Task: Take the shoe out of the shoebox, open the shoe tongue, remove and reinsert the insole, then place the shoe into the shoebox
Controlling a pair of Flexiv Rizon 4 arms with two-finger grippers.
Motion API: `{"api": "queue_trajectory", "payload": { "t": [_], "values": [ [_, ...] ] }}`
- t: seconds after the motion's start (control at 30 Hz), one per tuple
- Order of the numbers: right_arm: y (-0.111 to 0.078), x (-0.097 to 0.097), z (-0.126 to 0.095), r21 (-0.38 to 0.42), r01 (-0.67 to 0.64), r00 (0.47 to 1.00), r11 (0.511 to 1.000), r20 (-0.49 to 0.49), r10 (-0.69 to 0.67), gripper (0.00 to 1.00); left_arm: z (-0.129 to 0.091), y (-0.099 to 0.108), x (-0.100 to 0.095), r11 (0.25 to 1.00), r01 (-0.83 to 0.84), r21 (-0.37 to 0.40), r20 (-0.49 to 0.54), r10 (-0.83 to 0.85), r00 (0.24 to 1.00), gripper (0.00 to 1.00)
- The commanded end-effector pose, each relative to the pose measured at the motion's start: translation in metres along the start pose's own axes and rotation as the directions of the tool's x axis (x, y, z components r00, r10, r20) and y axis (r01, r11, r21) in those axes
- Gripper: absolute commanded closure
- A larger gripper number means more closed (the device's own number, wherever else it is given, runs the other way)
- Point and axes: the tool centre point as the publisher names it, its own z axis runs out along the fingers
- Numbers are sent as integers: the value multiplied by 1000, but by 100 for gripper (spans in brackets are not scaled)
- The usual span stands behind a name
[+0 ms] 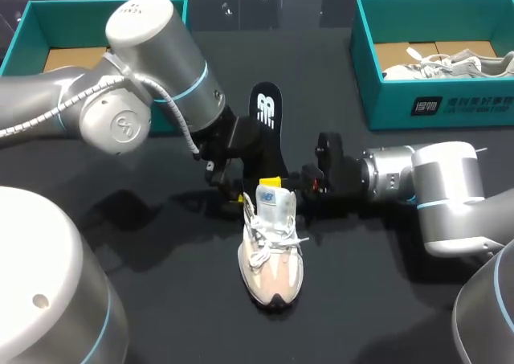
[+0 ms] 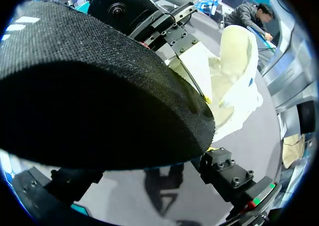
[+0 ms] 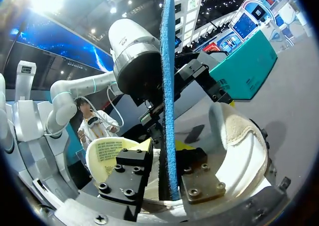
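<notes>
the shoe (image 1: 273, 255) lies toe toward 6 o'clock, with the insole (image 1: 267, 127) upright at its 12 o'clock end. the right pincer (image 3: 164, 148) is part open around the insole; whether the left pincer (image 1: 233, 186), at 10 o'clock, grips anything i cannot tell. it looks like the insole step: next, ease it down into the shoe.

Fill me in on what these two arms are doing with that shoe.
The right gripper is part open around the black insole, which is upright with its lower end at the opening of the pale shoe, which stands on the table. The left gripper sits close beside the insole at the shoe's heel end. Whether the insole is going in or coming out can't be told.
</notes>
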Motion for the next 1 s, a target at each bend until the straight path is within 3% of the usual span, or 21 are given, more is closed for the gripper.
{"api": "queue_trajectory", "payload": {
  "t": [0.03,0.6,0.7,0.73,1.0],
  "values": [
    [5,6,3,16,10,1000,1000,12,-10,76,1,-1,-1,1000,-1,-3,0,1,1000,0],
    [33,10,7,78,46,998,996,32,-49,73,1,-1,-1,1000,-1,-3,0,1,1000,0],
    [37,6,8,85,31,998,996,58,-35,80,1,-1,-1,1000,-1,-3,0,1,1000,0],
    [37,5,8,86,27,997,996,66,-33,100,1,-1,-1,1000,-1,-3,0,1,1000,0],
    [23,-6,4,81,-4,993,997,117,-6,100,1,-1,-1,1000,-1,-3,0,1,1000,0]
  ]
}}
